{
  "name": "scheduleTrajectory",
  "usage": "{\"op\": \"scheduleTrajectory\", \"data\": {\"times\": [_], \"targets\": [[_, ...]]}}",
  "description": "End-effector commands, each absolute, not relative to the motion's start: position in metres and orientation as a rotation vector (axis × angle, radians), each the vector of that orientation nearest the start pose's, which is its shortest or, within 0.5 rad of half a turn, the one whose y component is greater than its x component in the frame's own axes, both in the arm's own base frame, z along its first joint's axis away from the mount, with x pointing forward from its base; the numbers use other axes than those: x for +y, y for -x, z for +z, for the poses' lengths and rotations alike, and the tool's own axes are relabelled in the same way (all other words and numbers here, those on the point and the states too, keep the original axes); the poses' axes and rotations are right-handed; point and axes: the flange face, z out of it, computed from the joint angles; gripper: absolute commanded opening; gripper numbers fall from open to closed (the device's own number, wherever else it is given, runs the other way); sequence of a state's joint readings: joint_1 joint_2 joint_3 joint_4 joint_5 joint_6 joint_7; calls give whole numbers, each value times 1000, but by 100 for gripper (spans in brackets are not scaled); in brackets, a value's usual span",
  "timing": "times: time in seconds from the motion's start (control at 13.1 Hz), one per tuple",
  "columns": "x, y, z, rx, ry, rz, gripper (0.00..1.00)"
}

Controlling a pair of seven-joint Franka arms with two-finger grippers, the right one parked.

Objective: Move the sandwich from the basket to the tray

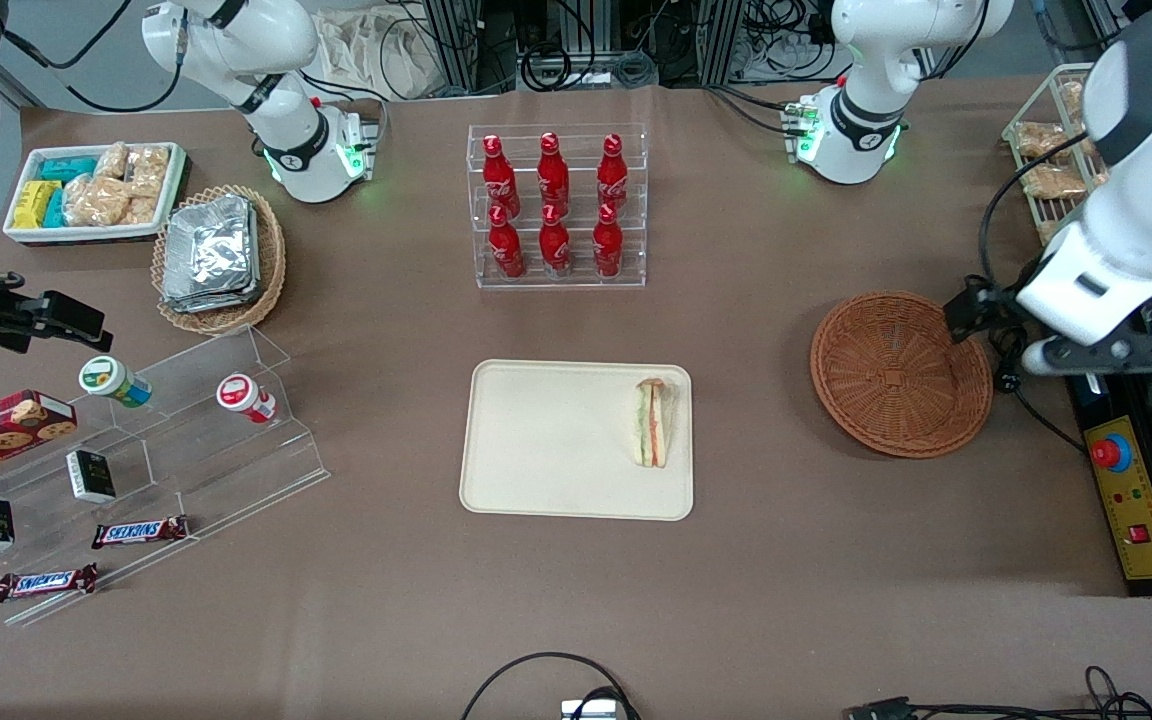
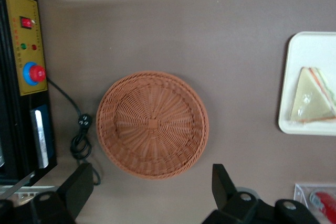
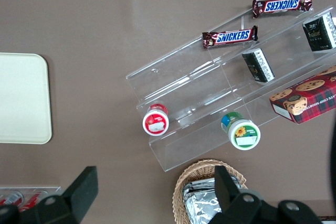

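Open gripper (image 2: 152, 192) high above the basket (image 2: 152, 124), sandwich (image 2: 313, 97) on the tray (image 2: 304, 51).

The gripper's fingers (image 2: 223, 184) are spread wide with nothing between them, up over the table at the working arm's end, by the basket's (image 1: 900, 372) rim. The basket holds nothing. The sandwich (image 1: 651, 422) lies well apart from the gripper, flat on the tray (image 1: 556, 440) near the tray's edge closest to the basket.
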State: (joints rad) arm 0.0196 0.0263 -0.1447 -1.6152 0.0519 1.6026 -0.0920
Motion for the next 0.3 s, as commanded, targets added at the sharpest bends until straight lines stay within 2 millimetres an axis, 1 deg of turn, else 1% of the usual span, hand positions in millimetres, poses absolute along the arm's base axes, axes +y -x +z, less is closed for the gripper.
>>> {"op": "scheduleTrajectory", "data": {"times": [0.0, 0.15, 0.23], "targets": [[-58, -532, 620, 136, 3122, 33, 100], [-56, -519, 634, 131, 3121, 31, 100], [-49, -518, 635, 97, 3123, 36, 100]]}}
